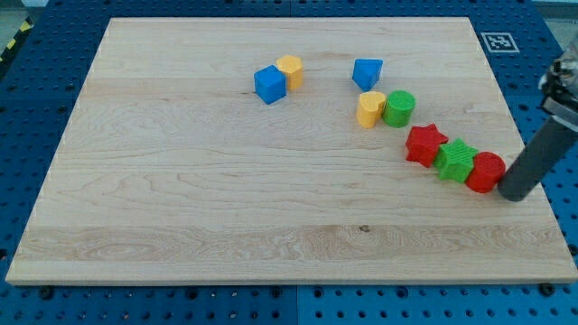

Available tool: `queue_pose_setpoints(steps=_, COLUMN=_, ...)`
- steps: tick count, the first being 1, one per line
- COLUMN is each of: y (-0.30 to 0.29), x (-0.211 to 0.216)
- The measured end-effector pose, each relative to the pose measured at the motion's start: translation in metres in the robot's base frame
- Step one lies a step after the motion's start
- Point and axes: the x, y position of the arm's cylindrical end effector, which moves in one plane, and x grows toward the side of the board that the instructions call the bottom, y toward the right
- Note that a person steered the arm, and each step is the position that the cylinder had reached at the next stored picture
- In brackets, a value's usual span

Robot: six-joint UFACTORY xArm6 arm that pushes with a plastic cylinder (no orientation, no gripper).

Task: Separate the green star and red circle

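The green star [458, 160] lies near the view's right edge of the wooden board [181, 199]. It touches the red circle [487, 172] on its right and a red star [424, 144] on its left, the three forming a slanted row. My tip [513, 193] stands just to the right of the red circle, at or very close to its side.
A green circle [399, 107] and a yellow block [370, 109] sit together up and left of the row. A blue block [367, 72] lies above them. A blue cube [269, 84] and a yellow block [290, 71] touch near the view's top centre.
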Motion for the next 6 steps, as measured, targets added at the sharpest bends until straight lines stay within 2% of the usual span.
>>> queue_pose_setpoints(steps=1, y=0.012, x=-0.006)
queue_pose_setpoints(steps=2, y=0.062, x=-0.041)
queue_pose_setpoints(steps=3, y=0.048, x=-0.092)
queue_pose_setpoints(steps=4, y=0.0, x=-0.077)
queue_pose_setpoints(steps=6, y=-0.045, x=-0.043)
